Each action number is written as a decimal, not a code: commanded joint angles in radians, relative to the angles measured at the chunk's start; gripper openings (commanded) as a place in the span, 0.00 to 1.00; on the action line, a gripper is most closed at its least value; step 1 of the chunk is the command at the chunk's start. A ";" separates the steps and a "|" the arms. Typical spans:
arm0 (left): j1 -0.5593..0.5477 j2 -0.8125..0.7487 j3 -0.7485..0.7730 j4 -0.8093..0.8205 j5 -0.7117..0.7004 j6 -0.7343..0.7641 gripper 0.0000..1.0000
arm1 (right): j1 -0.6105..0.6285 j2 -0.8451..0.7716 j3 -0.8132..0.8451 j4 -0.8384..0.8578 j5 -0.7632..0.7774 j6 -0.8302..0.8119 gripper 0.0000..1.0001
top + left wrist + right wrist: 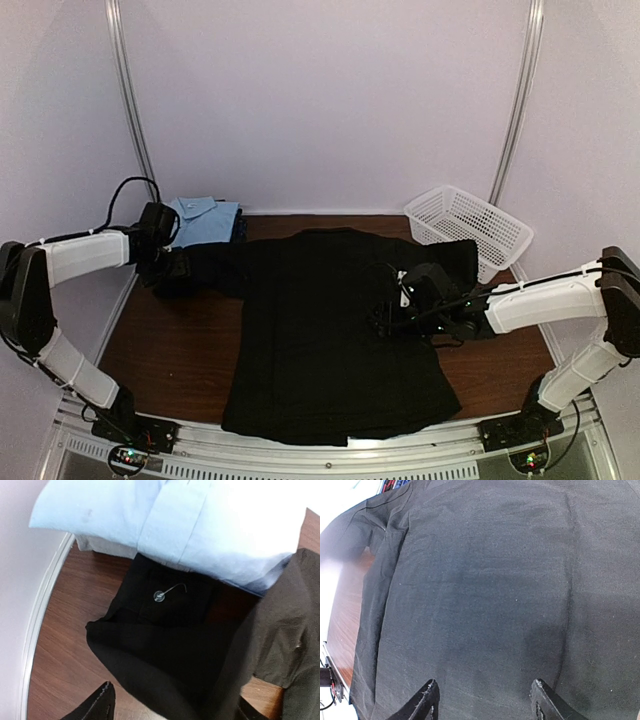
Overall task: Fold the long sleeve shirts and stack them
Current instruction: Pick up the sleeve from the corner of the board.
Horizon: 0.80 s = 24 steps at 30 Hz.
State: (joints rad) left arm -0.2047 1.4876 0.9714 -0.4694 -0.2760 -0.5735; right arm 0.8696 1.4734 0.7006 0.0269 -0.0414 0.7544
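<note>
A large black long sleeve shirt [330, 330] lies spread flat on the brown table, with its left sleeve [215, 268] stretched out to the left. A folded light blue collared shirt [205, 215] sits at the back left on top of a darker folded one; it also shows in the left wrist view [200, 525]. My left gripper [165, 270] is open at the sleeve's cuff end, and the black sleeve [170, 650] lies between its spread fingers [100, 705]. My right gripper [388, 312] is open just above the shirt's body [480, 595], its jaws wide apart and empty.
A white plastic mesh basket [468, 228] stands at the back right, beside the shirt's right shoulder. A small clear tag with a thin wire [160, 596] lies on the dark fabric under the blue shirt. The white frame rail [45, 610] runs along the table's left edge.
</note>
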 commanded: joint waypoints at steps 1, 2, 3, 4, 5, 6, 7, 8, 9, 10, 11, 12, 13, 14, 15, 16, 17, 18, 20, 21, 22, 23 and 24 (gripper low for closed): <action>0.010 0.044 0.034 0.059 -0.028 0.015 0.70 | 0.009 -0.027 0.016 -0.016 0.037 -0.003 0.63; 0.010 0.051 0.036 0.063 -0.040 0.013 0.68 | 0.011 -0.028 0.016 -0.015 0.037 -0.003 0.63; 0.011 0.058 0.038 0.064 -0.049 0.011 0.66 | 0.012 -0.025 0.016 -0.014 0.036 -0.003 0.63; 0.011 0.066 0.043 0.065 -0.054 0.011 0.63 | 0.012 -0.025 0.016 -0.011 0.035 -0.003 0.63; 0.011 0.075 0.048 0.065 -0.058 0.011 0.58 | 0.013 -0.022 0.016 -0.008 0.034 -0.003 0.63; 0.011 0.078 0.053 0.064 -0.063 0.012 0.53 | 0.014 -0.019 0.016 -0.008 0.032 -0.003 0.63; 0.011 0.080 0.060 0.062 -0.068 0.013 0.47 | 0.015 -0.017 0.015 -0.007 0.032 -0.003 0.63; 0.011 0.079 0.066 0.057 -0.071 0.016 0.40 | 0.015 -0.014 0.014 -0.006 0.032 -0.002 0.63; 0.011 0.072 0.071 0.052 -0.073 0.019 0.32 | 0.016 -0.012 0.013 -0.004 0.032 -0.002 0.63; 0.011 0.065 0.074 0.048 -0.076 0.022 0.24 | 0.017 -0.010 0.012 -0.003 0.032 -0.001 0.63; 0.011 0.055 0.078 0.041 -0.075 0.027 0.11 | 0.018 -0.008 0.011 0.000 0.032 -0.002 0.63; 0.011 0.043 0.082 0.032 -0.068 0.032 0.04 | 0.019 -0.005 0.011 0.001 0.032 -0.001 0.63; 0.011 0.031 0.088 0.023 -0.056 0.037 0.00 | 0.018 -0.001 0.012 0.002 0.034 -0.002 0.63; 0.010 0.016 0.094 0.011 -0.040 0.041 0.00 | 0.018 0.003 0.012 0.003 0.034 -0.001 0.63; 0.010 0.001 0.101 -0.001 -0.026 0.044 0.00 | 0.017 0.007 0.013 0.006 0.033 -0.001 0.63; 0.010 -0.019 0.106 -0.010 -0.016 0.050 0.00 | 0.018 0.011 0.014 0.009 0.031 -0.001 0.63; 0.010 -0.036 0.113 -0.021 -0.016 0.053 0.00 | 0.018 0.016 0.016 0.012 0.029 -0.002 0.63; 0.011 -0.051 0.122 -0.031 -0.017 0.063 0.00 | 0.018 0.023 0.020 0.013 0.027 -0.002 0.63; 0.011 -0.062 0.152 -0.061 -0.023 0.078 0.00 | 0.018 0.035 0.032 0.014 0.021 -0.005 0.63; 0.011 -0.059 0.170 -0.078 -0.027 0.084 0.00 | 0.018 0.042 0.038 0.015 0.019 -0.007 0.63; 0.011 -0.054 0.186 -0.088 -0.025 0.092 0.00 | 0.018 0.048 0.043 0.015 0.018 -0.008 0.63; 0.011 -0.047 0.200 -0.091 -0.013 0.105 0.00 | 0.019 0.053 0.046 0.015 0.017 -0.010 0.63; 0.011 -0.033 0.224 -0.099 0.004 0.117 0.00 | 0.019 0.059 0.050 0.015 0.017 -0.012 0.63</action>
State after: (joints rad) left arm -0.2028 1.4471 1.1225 -0.5385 -0.3019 -0.5106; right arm 0.8810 1.5101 0.7132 0.0257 -0.0330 0.7544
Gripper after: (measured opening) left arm 0.016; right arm 0.634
